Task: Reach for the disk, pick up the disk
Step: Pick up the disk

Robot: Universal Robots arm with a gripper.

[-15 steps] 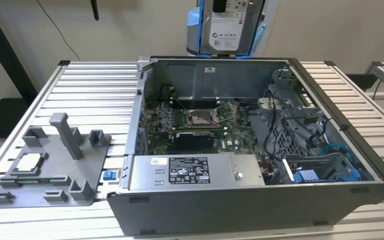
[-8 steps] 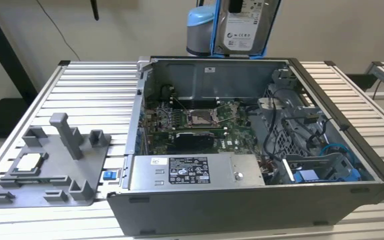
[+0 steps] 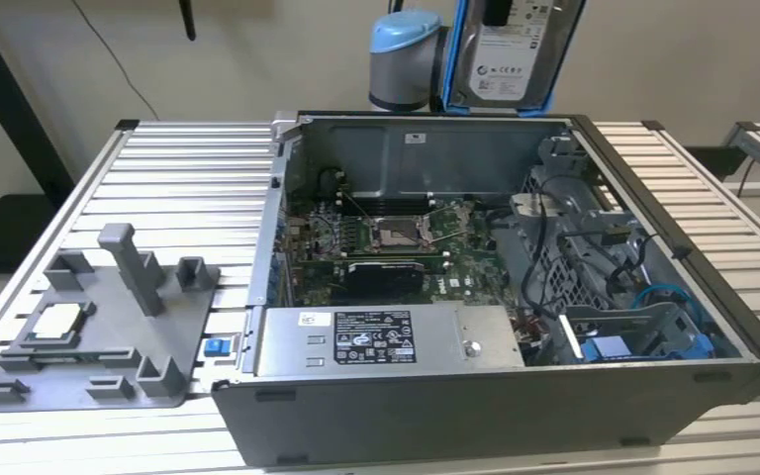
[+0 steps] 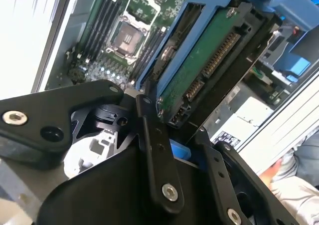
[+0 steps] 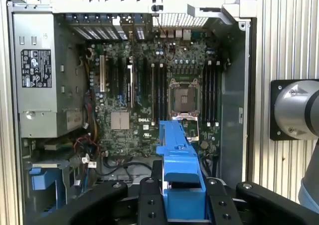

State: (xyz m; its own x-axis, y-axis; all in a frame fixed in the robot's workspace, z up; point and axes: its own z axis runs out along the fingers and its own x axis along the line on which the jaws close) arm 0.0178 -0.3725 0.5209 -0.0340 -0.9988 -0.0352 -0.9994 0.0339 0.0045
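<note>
- Aloft, claw [image 5: 182, 205] clamped on the disk [image 3: 513, 49], top centre of the exterior view, above the open computer case [image 3: 736, 327]
- Judgement: keep grip firm, disk steady

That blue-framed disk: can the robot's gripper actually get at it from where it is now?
Yes, it seems already there. In the second wrist view the gripper is clamped on the disk by its blue bracket. In the exterior view the disk hangs above the open computer case, with nothing blocking it.
</note>
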